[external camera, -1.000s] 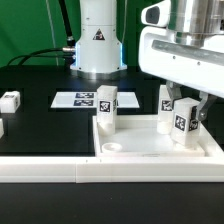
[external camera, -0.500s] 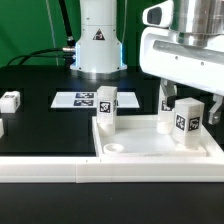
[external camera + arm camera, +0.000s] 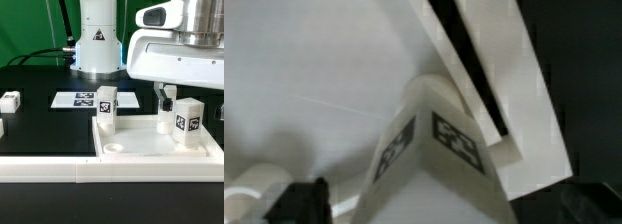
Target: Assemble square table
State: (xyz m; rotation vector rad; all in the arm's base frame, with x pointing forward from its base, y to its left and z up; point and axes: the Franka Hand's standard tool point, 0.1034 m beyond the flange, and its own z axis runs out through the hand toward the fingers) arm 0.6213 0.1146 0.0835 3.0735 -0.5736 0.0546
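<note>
On the square table slab (image 3: pixel 150 150), a middle leg (image 3: pixel 107 108) and a right leg (image 3: pixel 187 120) stand upright. A loose leg (image 3: pixel 10 100) waits at far left. The gripper (image 3: pixel 180 97) hangs over the right leg, open and not gripping it.

A tagged leg (image 3: pixel 434 150) stood on the slab (image 3: pixel 313 70). The slab's rim (image 3: pixel 491 60) ran just beside the leg. One dark finger (image 3: pixel 304 203) showed near the leg.

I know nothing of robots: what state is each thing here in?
Leg at exterior view's right: upright on the tabletop.
Pincer: looks open, just above that leg.
Leg at exterior view's left: upright on the tabletop.
Tabletop: flat, sockets up.
Loose leg: lying apart, untouched.
</note>
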